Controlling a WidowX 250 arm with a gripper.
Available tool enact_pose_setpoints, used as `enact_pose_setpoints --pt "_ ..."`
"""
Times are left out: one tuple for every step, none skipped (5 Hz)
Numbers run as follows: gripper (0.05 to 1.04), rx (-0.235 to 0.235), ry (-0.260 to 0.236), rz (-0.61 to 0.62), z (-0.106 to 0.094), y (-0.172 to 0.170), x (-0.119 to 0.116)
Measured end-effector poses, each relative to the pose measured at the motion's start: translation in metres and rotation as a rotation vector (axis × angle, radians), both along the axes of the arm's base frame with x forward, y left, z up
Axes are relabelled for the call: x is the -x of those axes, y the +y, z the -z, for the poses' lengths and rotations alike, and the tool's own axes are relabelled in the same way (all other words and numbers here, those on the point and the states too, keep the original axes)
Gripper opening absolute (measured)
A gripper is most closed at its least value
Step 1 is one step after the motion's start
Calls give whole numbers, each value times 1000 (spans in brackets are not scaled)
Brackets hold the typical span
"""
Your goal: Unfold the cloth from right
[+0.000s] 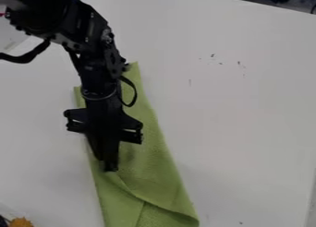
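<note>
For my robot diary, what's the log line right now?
green cloth: folded, on white table | gripper: over cloth | unfolding: unfinished

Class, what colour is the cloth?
The cloth is green, seen best in the camera view.

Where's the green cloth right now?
In the camera view, the green cloth lies on the white table, below the black gripper, mostly left of centre and reaching the bottom edge.
</note>
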State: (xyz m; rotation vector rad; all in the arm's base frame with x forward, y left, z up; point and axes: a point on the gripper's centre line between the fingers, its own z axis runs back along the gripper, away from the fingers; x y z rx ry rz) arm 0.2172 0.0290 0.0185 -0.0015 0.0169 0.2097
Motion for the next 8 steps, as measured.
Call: enact_pose_setpoints --pt "54 -2 -4 -2 -2 0 -2" --pt "54 -16 14 8 -8 -3 -7" --pt "54 -44 17 36 -26 -15 -24" --pt "54 -40 4 65 -38 -37 -47" --pt "54 -13 -10 117 -36 -56 -71" --pt "53 25 -12 167 -25 -69 -95" --pt "53 82 7 229 -2 -81 -114" --pt "53 131 -10 262 7 -90 -131"
